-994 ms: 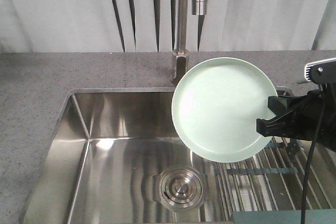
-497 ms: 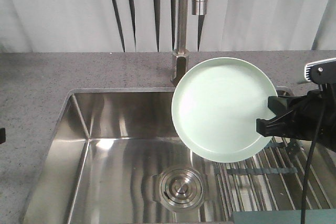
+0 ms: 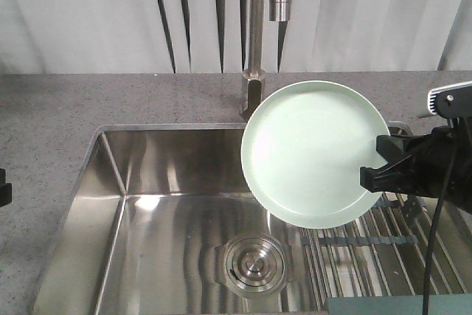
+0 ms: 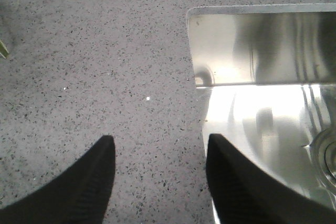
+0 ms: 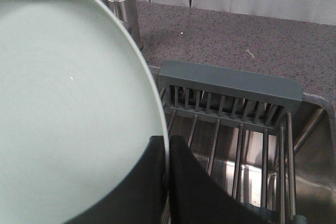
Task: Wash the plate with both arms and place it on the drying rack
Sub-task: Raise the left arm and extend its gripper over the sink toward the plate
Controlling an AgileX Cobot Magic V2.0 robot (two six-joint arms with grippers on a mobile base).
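The pale mint-green plate (image 3: 313, 153) is held tilted on edge over the right part of the sink, its face to the front camera. My right gripper (image 3: 376, 175) is shut on its right rim. In the right wrist view the jaws (image 5: 167, 142) pinch the plate (image 5: 68, 103) by its rim. The drying rack (image 3: 383, 245) of steel rods lies across the sink's right side, below and behind the plate, and its grey-teal end piece (image 5: 231, 90) shows in the right wrist view. My left gripper (image 4: 157, 145) is open and empty over the speckled countertop, just left of the sink's edge. Only a black bit of it (image 3: 3, 187) shows in the front view.
The tall steel faucet (image 3: 254, 35) stands behind the sink, its base just left of the plate's upper rim. The steel sink basin (image 3: 147, 212) has a round drain strainer (image 3: 253, 263) in its floor. The grey speckled countertop (image 3: 51, 108) surrounds the sink.
A black part of the left arm has come into view at the left edge of the front view. The plate and the right gripper have not moved.
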